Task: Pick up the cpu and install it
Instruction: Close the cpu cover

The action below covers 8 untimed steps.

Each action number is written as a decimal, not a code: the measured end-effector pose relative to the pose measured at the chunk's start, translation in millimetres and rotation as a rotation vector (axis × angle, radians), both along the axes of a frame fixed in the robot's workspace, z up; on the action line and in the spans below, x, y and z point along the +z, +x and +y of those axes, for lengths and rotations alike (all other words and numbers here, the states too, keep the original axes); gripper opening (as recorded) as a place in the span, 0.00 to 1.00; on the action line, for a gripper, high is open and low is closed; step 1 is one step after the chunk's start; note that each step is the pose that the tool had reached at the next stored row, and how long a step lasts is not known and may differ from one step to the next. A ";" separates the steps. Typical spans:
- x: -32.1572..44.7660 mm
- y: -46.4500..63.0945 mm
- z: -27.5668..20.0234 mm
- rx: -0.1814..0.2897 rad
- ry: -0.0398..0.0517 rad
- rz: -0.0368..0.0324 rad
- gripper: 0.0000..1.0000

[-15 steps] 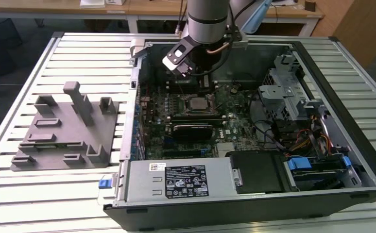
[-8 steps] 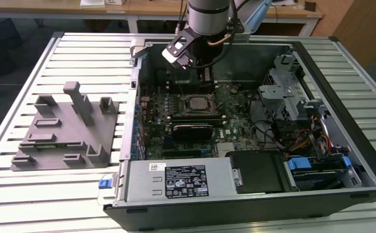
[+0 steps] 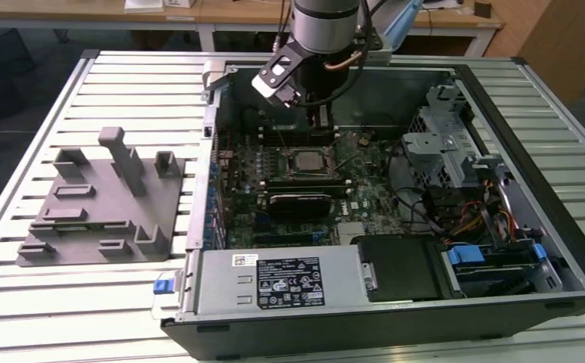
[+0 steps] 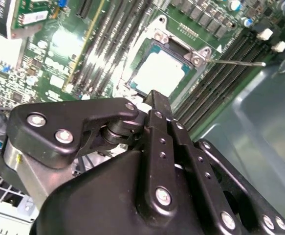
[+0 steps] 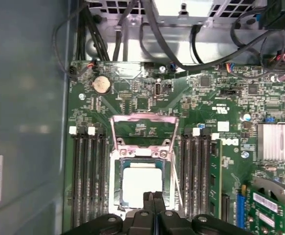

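1. Exterior view: an open computer case [image 3: 394,302] lies on its side on a slatted metal tabletop [image 3: 51,310], with a grey plastic fixture [image 3: 91,204] just beside it on the exterior view's left.
2. The robot arm [image 3: 325,26] reaches down into the case over the far part of the green motherboard [image 3: 368,162].
3. The cpu [image 3: 306,160] sits in its socket near the middle of the board. Its pale silver top faces up.
4. In both wrist views the gripper [image 5: 152,195] [image 4: 155,94] hangs directly over the socket.
5. Its black fingers [image 5: 147,201] [image 4: 160,120] are pressed together with nothing between them.
6. In the first wrist view the fingertips overlap one edge of the cpu [image 5: 141,178]. Whether they touch it cannot be told.
7. In the same view the socket's metal load plate [image 5: 143,128] stands flipped open, away from the chip, leaving the chip uncovered.
8. In the second wrist view the cpu [image 4: 158,73] lies flat inside the socket frame [image 4: 193,58], and a thin metal lever [image 4: 240,62] juts out beside it.
9. Memory slots [image 5: 88,176] run along both sides of the socket.
10. A round coin battery [image 5: 101,84] sits further up the board, well apart from the chip.
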<state>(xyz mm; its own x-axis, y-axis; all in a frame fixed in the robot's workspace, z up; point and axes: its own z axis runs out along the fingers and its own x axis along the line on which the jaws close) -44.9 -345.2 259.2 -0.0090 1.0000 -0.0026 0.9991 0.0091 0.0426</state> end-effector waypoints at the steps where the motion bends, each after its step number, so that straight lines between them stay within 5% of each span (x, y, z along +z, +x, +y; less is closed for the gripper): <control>1: 0.0 0.2 -0.8 0.000 -0.0009 0.0000 0.11; 8: -0.3 19.1 -0.9 0.000 -0.0011 0.0018 0.11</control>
<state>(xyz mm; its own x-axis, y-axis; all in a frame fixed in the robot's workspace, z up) -25.8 -346.1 258.9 -0.0091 1.0000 -0.0037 0.9991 0.0092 0.0408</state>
